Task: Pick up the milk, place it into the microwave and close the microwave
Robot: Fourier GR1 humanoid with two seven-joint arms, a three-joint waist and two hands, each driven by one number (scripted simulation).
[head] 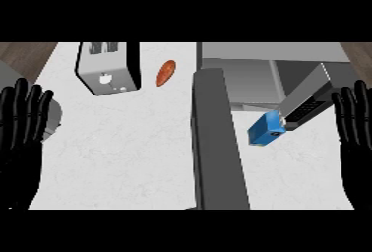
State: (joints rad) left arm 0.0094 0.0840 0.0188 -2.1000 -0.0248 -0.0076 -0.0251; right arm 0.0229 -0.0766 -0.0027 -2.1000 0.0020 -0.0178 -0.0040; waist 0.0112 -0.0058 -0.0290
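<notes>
Microwave (240, 78) standing open far right, door (216, 142) swinging out toward near | milk (266, 129) lying on counter (131, 162) just right of door | both hands resting open, left hand (22, 128), right hand (356, 128) | advice: right hand approaching carton from its right, closing round its sides.

Milk (265, 128) right of microwave door (216, 142); toaster (109, 66) left.

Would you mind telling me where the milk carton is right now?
In the head view, the blue milk carton lies on the counter at right, between the open microwave door and the right hand.
</notes>
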